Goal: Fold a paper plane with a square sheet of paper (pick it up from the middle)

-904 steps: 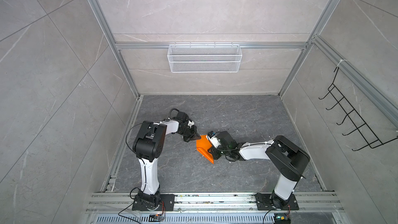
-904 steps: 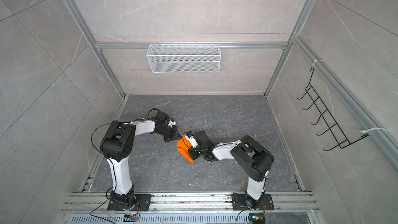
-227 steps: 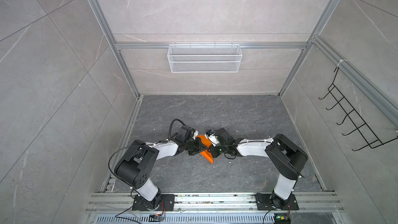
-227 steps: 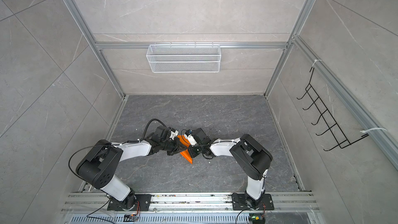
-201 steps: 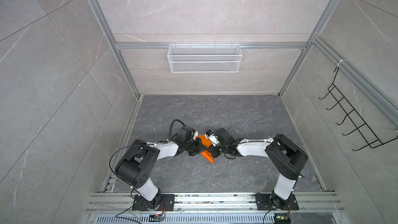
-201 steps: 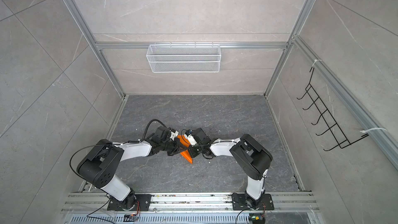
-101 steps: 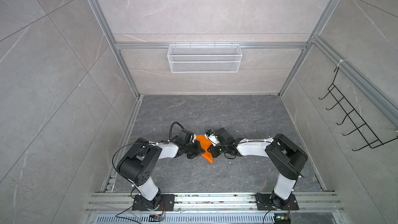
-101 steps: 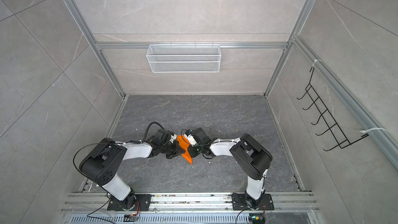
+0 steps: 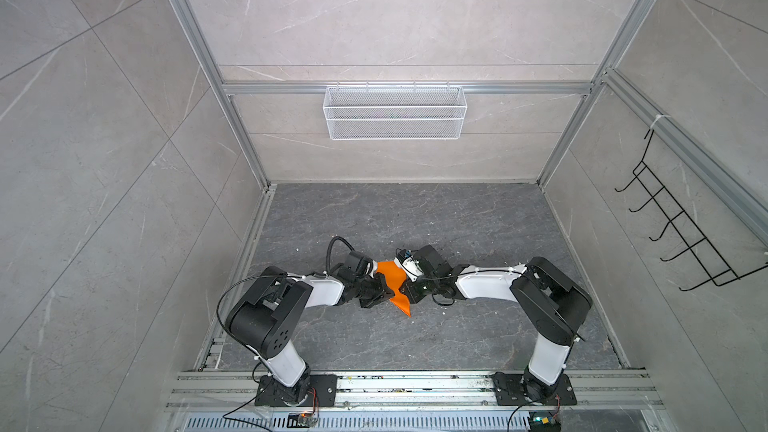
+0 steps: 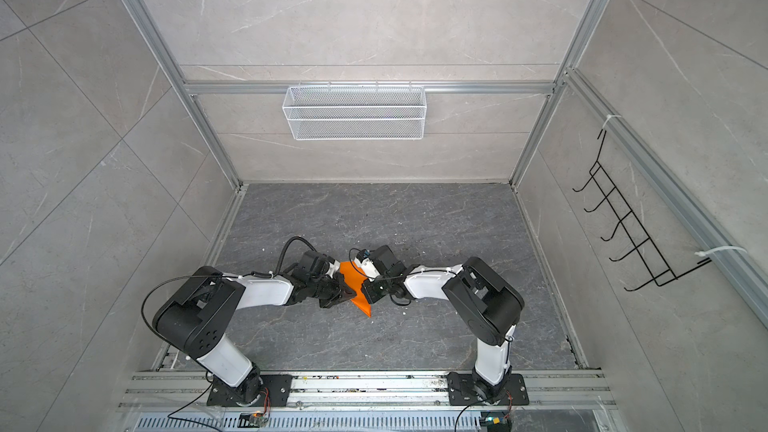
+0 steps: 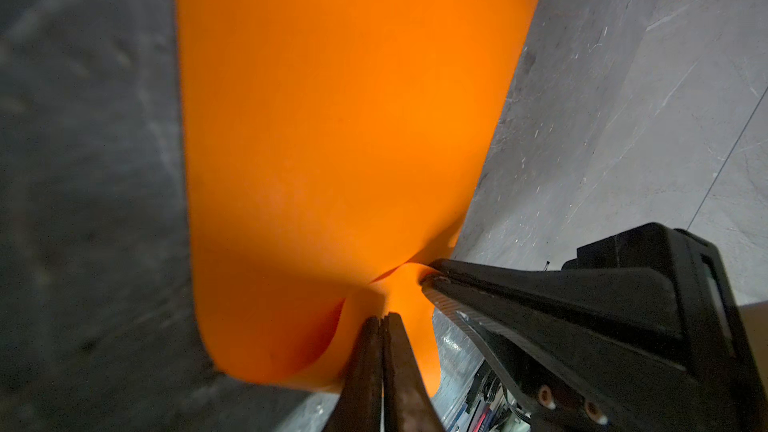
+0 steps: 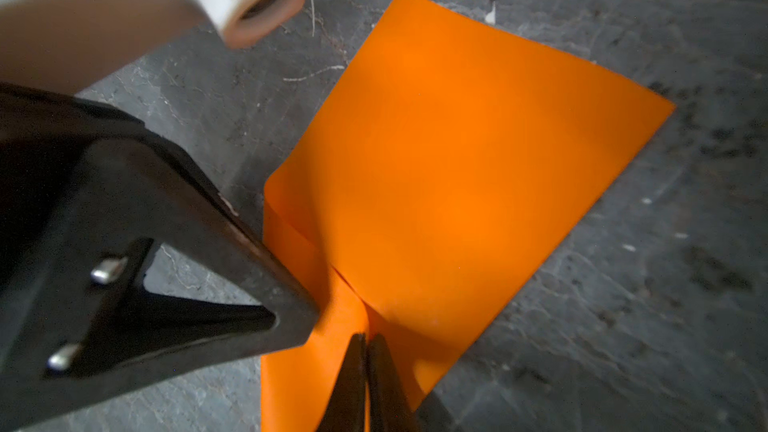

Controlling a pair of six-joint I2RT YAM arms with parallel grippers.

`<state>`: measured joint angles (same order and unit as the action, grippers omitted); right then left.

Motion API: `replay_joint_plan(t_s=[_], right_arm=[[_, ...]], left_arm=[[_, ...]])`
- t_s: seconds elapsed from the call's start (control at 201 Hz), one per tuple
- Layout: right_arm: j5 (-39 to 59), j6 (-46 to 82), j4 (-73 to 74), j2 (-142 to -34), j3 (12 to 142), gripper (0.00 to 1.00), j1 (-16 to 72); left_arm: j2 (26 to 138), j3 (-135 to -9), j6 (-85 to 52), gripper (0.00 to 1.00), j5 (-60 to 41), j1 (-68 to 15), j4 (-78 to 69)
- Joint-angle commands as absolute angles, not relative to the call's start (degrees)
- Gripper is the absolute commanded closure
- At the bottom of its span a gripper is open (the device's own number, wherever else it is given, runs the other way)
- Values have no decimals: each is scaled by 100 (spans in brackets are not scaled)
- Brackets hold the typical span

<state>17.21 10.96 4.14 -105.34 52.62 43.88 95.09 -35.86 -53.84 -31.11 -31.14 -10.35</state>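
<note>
Top views: a few seconds back the left arm stood tall, its claw just beside the square sheet of paper (image 9: 392, 281). Now that arm lies low and stretched, and the left gripper (image 9: 384, 293) has come in onto the sheet's left side. The right gripper (image 9: 409, 288) has kept its place on the opposite side. Over the last second neither claw has changed and the sheet has barely shifted. It sits on the table (image 9: 436, 218), mid-width and towards the front, sandwiched between the two claws. Both top views show the same layout, sheet (image 10: 353, 280) included.

Left wrist: left jaws fully closed, pinching a raised ridge of orange. The sheet (image 11: 332, 118) bulges and curls away from the pinch. The right gripper (image 11: 432, 280) has its tips just beside, on the same ridge, closed as well.

Right wrist: right jaws closed on a pleat near the sheet's edge. The rest of the sheet (image 12: 457, 139) looks to lie on the grey table. The left gripper (image 12: 301, 313) tip touches the paper right next to the pleat.

My read: a one-handed hold is now a two-handed pinch on one ridge, probably set-up for a crease. No plane shape yet, so still early. The grips are very close on thin paper, so pulling apart could crumple or tear it.
</note>
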Motion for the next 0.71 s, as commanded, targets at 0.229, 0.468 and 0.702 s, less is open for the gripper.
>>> replay_joint_plan(t_s=[0.229,0.468,0.702], right_arm=[[1692,1102,158,-10690,5341,92,4388],[1567,1162,149,-10700,5276,93,4393],[1529,1178,167,-10720,5286,93,4387]], left_arm=[[9536,-3722,-5186,91,-3015,-3121,-875],[9234,-3744,-5051,88,-3195,-3121,-985],[9019,-3527,-4983,87,-3039,-3126,-992]])
